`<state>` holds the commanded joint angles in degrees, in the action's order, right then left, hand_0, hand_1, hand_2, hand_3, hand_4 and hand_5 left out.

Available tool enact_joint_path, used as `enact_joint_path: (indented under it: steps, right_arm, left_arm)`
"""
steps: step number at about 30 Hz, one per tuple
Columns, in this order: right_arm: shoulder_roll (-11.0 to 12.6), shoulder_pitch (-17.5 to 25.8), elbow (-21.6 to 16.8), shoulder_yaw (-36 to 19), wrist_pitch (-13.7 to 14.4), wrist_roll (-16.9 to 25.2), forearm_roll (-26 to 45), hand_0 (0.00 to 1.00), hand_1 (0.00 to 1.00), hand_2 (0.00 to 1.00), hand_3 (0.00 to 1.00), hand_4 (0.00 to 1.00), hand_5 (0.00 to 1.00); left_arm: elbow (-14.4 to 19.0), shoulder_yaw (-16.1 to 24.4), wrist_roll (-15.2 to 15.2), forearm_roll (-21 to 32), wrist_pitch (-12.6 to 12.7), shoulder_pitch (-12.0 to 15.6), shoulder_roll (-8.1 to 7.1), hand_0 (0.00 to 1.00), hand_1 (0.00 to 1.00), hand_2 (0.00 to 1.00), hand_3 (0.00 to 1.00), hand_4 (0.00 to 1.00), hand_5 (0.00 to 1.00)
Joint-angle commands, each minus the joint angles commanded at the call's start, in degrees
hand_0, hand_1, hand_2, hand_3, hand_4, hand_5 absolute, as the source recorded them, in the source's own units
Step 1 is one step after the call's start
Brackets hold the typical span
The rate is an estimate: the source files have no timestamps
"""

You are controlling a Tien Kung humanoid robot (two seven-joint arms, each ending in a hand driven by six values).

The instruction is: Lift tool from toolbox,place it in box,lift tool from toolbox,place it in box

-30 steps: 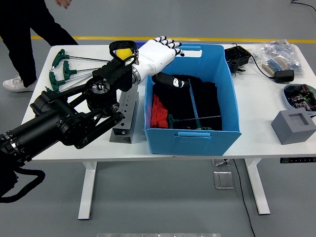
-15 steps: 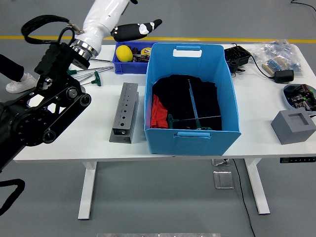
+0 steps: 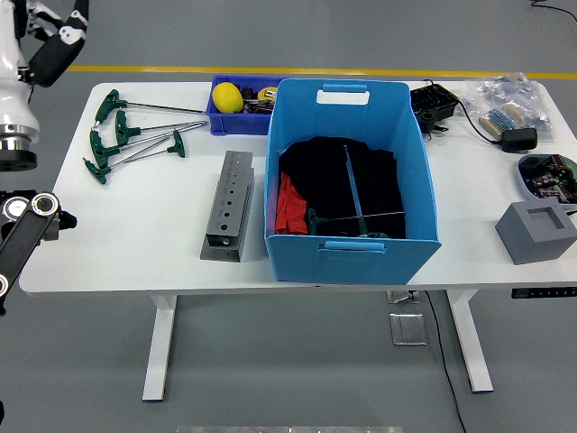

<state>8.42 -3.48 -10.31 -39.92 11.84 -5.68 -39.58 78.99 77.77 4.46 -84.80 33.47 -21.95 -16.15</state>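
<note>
The big blue box [image 3: 297, 236] stands mid-table. Inside it lie black cloth [image 3: 370, 185], something red [image 3: 287, 203], a green-handled T-wrench [image 3: 347, 217] and a second metal shaft. Several green-handled T-wrenches [image 3: 126, 135] lie loose on the table at the far left. A grey metal tool rack [image 3: 227, 206] with a row of holes lies left of the box. My left hand [image 3: 52, 34], white with black fingertips, is raised at the top left corner, off the table, with its fingers relaxed and empty. My right arm is out of view.
A small blue tray [image 3: 220, 123] holding a yellow object [image 3: 227, 96] sits behind the rack. At the right are a grey block [image 3: 535, 231], a bowl of parts [image 3: 546, 174], a black charger [image 3: 519, 137], a plastic bag [image 3: 505, 99] and a black device [image 3: 433, 104].
My left arm has swung from over the blue box up and back to the top left corner. The person at the far left has gone from view.
</note>
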Motion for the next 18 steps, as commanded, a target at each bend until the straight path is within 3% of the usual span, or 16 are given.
enact_joint_path:
  steps: [5,10,18]
  right_arm:
    - [-0.3,0.1,0.0,0.2,-0.1,0.0,0.1,0.676,0.647,0.725,0.571,0.832,0.641]
    - [-0.4,0.3,0.0,0.0,-0.2,0.0,-0.2,0.678,0.646,0.727,0.571,0.831,0.640]
    - [-0.5,0.7,0.0,-0.2,-0.1,0.0,-0.1,0.674,0.646,0.724,0.569,0.830,0.641]
  left_arm:
    - [0.6,2.5,0.8,3.5,-1.1,3.5,1.03,0.190,0.157,0.273,0.506,0.724,0.474]
    - [0.5,3.6,1.0,5.0,-2.1,5.3,1.89,0.184,0.155,0.272,0.520,0.721,0.486]
    - [0.0,5.8,2.6,13.4,-3.2,7.6,2.98,0.186,0.159,0.287,0.543,0.717,0.489]
